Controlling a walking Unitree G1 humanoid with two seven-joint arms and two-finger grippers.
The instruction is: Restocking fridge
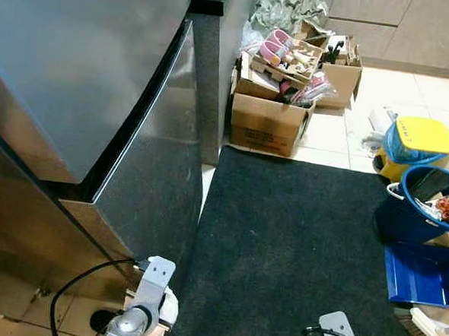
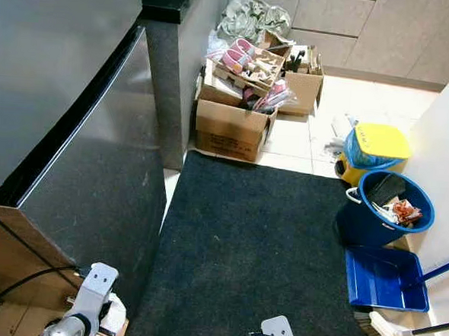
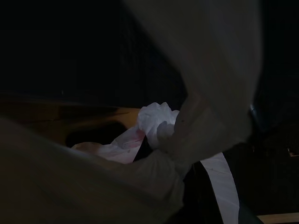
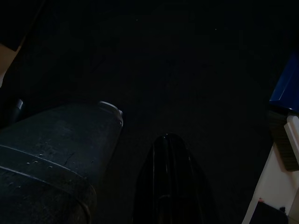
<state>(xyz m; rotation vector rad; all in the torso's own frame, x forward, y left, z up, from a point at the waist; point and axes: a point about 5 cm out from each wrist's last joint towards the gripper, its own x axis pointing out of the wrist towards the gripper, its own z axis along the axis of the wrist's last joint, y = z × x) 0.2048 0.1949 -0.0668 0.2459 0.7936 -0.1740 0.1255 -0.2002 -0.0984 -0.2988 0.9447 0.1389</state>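
Observation:
The stainless steel fridge stands at my left with its doors closed, its lower door edging the dark mat. My left arm hangs low beside the fridge's bottom corner. In the left wrist view a white plastic bag is bunched close ahead, with its film stretched up across the lens; my left gripper is shut on it. A bit of the bag shows by the wrist. My right arm hangs over the mat. My right gripper appears as one dark merged shape, shut and empty.
A dark floor mat runs ahead. Open cardboard boxes full of odds and ends stand at its far end. At the right sit a yellow-lidded bin, a blue bucket and a blue dustpan.

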